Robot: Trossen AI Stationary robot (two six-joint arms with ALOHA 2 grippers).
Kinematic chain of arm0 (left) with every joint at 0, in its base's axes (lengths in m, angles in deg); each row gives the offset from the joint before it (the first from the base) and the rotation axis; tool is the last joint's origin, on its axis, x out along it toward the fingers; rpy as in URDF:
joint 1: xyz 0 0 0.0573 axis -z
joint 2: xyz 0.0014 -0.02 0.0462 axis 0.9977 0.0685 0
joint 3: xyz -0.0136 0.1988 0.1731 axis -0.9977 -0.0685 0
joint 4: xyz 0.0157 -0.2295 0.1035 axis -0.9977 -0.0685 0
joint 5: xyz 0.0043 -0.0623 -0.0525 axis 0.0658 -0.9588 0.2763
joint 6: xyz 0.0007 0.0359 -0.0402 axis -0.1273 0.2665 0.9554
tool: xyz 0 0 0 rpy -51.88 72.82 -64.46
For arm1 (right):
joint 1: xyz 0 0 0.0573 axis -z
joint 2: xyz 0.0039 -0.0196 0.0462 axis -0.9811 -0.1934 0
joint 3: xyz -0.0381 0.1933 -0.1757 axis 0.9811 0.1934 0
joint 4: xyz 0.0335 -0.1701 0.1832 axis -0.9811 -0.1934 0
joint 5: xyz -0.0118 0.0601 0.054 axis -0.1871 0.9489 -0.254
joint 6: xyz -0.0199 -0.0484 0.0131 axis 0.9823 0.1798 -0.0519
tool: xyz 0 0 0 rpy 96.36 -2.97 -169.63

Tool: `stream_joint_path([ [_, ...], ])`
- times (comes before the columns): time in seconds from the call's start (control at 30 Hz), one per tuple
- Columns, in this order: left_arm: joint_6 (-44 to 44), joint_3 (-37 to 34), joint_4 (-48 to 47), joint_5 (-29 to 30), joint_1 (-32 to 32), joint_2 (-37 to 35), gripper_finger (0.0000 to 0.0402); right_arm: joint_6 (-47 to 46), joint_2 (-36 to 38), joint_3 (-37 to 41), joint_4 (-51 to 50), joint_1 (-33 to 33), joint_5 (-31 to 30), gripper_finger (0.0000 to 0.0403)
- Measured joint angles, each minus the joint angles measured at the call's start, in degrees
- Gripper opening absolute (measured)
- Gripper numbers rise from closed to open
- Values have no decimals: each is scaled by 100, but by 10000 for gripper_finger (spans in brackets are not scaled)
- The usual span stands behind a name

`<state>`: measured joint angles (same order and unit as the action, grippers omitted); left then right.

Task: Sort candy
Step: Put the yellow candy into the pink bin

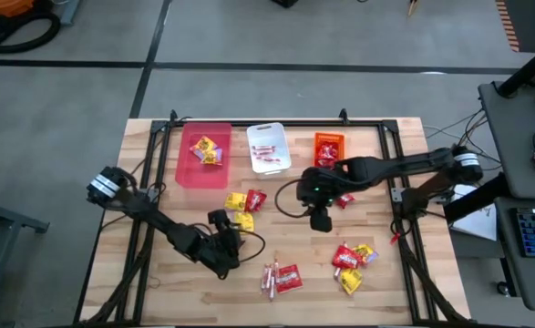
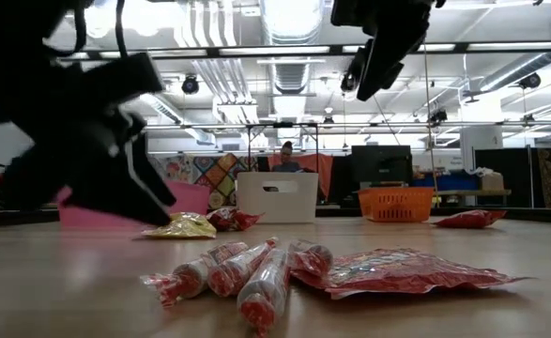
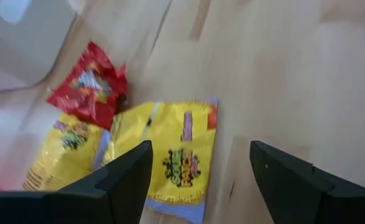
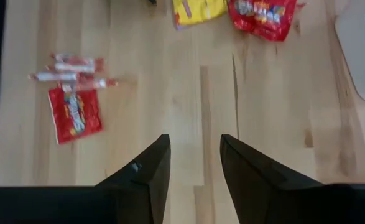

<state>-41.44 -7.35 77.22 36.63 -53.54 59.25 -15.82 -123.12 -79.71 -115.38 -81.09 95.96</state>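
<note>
I have the left gripper [image 1: 229,239] low over the table in the lower-left middle of the high view, its fingers spread wide and empty, straddling the edge of a yellow packet [image 3: 181,155] that lies flat just beside a second yellow packet [image 3: 69,148] and a red packet [image 3: 90,90]. I judge this to be the approach step of a pick: the next move calls for coming down squarely over that near yellow packet and closing on it alone, without catching its neighbours, then carrying it up-frame to the pink bin [image 1: 203,156], which already holds yellow packets. The right gripper [image 1: 321,219] hangs above bare wood at the centre of the high view, fingers parted narrowly with nothing between them — it looks to be between picks. The candy is scattered in clusters: the yellow-and-red group [image 1: 245,202] just below the pink bin, a red packet with thin sticks [image 1: 281,276] at lower centre, another red-and-yellow pile [image 1: 352,261] at lower right, and one red packet [image 1: 344,199] near the right arm. The white bin [image 1: 268,147] holds sticks and the orange bin [image 1: 329,147] red packets, all three bins in a row along the upper edge of the table. Open wood lies between the clusters, so the left arm has a clear lane up to the bins — the tight spot is the overlap of packets right under its fingers.
</note>
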Motion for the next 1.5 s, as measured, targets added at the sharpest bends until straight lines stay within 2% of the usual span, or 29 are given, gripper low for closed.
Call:
stream_joint_path([
  [0.3,885,20,-89,97,-42,375,247,-479,499,656,588,-14,-1,137],
  [0.53,1338,-210,-29,50,-52,378,209,-566,543,1046,986,-90,0,133],
  [0.73,1349,-428,374,-59,-61,380,151,-603,516,1330,1421,-129,2,139],
  [0.93,1266,-440,502,-187,-61,389,66,-546,512,1505,1736,-127,4,133],
  [1.07,1035,-461,702,-314,-45,369,10,-427,510,1721,2331,-157,4,128],
  [1.4,628,-482,721,-528,50,-329,1,888,296,2284,4334,-360,-51,119],
  [1.5,657,-472,712,-462,40,-584,0,1326,28,2341,5035,-462,-443,121],
])
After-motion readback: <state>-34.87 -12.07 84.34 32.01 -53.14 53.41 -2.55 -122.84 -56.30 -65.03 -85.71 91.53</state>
